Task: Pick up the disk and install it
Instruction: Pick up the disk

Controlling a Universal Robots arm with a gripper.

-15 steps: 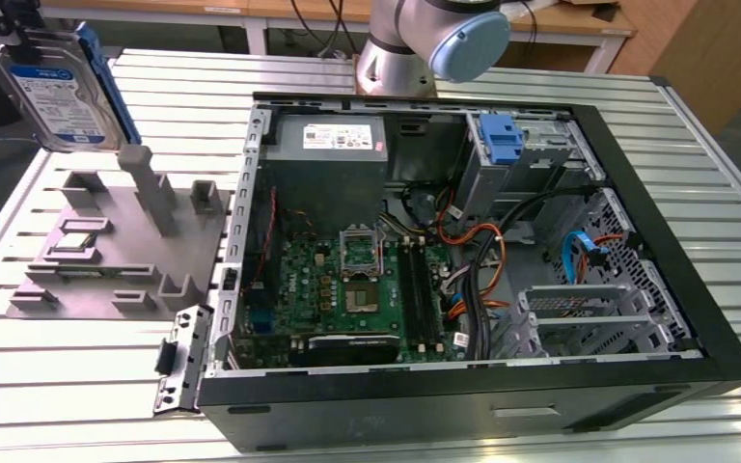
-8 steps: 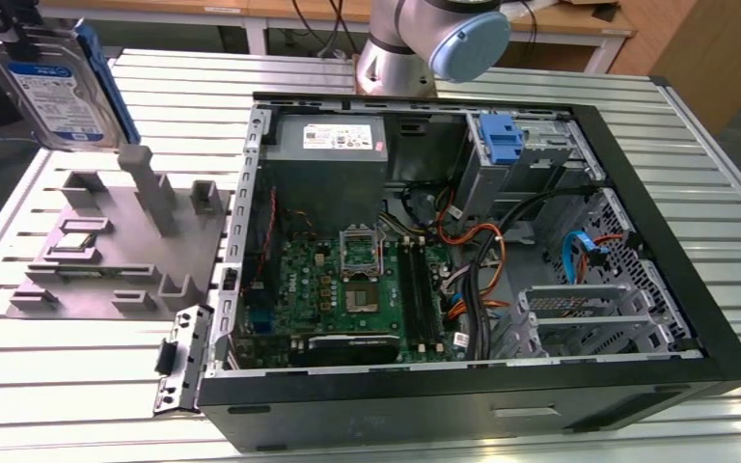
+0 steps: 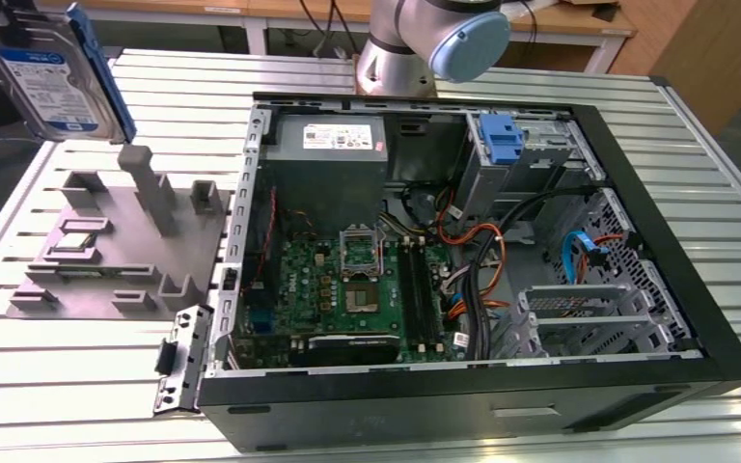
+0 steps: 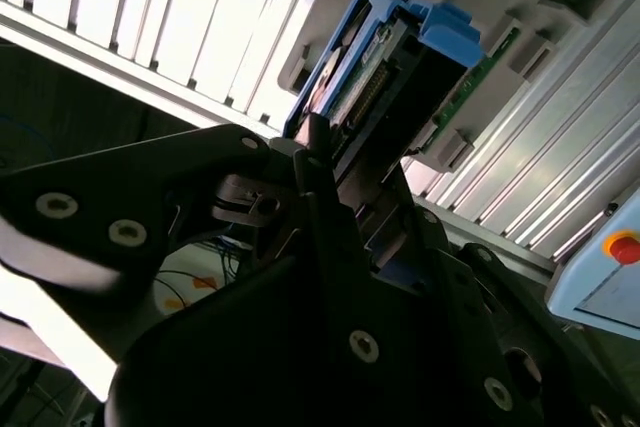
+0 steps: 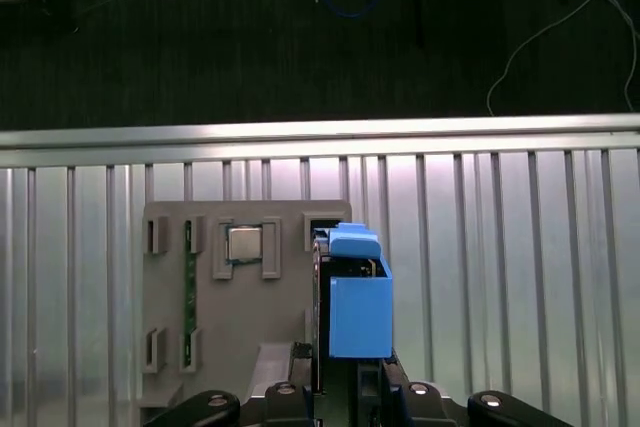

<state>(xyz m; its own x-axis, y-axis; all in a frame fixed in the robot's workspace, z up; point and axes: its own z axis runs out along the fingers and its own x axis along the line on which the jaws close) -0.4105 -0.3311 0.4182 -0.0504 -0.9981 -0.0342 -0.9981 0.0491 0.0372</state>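
Above the grey fixture (image 3: 113,241), the gripper (image 5: 350,379) is clamped on the disk (image 3: 46,82); hold your lift vertical, with its rails clear of the fixture's posts.

The desk (image 3: 74,386) is lit evenly from above in the exterior view; soft shadows are cast inside the case (image 3: 474,415). In the second wrist view, glare is thrown off the slats (image 4: 120,17), and the gripper (image 4: 355,162) and disk (image 4: 400,77) are left dark.
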